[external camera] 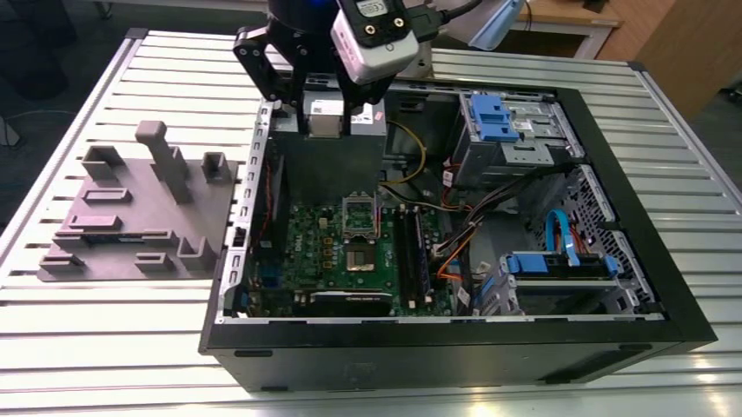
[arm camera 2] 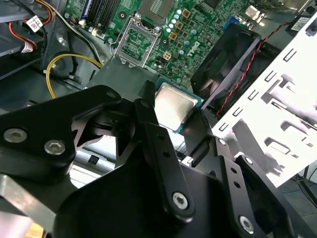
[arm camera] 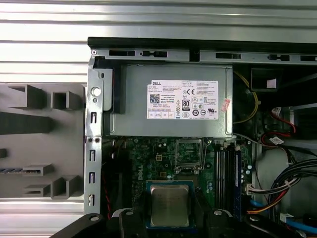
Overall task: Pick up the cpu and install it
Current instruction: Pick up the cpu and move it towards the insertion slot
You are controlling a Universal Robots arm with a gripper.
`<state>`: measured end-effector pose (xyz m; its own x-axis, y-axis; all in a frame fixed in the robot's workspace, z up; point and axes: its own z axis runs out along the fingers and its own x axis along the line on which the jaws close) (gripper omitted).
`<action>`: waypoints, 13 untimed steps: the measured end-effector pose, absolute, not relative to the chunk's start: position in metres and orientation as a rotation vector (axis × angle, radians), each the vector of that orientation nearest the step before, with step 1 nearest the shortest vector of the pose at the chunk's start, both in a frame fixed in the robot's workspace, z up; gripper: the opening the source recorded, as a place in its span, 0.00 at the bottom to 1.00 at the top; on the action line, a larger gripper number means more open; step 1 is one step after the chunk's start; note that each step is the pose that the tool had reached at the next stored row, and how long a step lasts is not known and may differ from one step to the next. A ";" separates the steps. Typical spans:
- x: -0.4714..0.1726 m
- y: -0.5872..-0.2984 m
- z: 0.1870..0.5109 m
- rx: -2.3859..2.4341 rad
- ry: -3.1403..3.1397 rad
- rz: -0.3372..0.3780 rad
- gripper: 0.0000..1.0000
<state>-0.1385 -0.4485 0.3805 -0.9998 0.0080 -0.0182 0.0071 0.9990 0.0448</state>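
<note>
Pinching the cpu (arm camera: 170,207) by two opposite edges, the gripper (arm camera: 170,222) held it, silver top showing, in both wrist views. Past it on the green motherboard (arm camera: 158,148) sat the open socket (arm camera: 189,154), apart from the chip, then the power supply (arm camera: 171,101). At the exterior view's left, a grey fixture (external camera: 139,213) stood outside the computer case (external camera: 464,352), with the gripper at its upper centre

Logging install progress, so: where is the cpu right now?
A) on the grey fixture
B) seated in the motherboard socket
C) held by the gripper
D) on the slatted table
C: in the first wrist view the cpu sits clamped in the gripper, and the motherboard socket is empty.
</note>
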 end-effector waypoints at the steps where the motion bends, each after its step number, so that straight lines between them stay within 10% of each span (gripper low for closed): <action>1: -0.138 -0.448 0.381 0.012 3.122 0.070 0.47; 13: -0.135 -0.448 0.381 0.011 3.122 0.070 0.47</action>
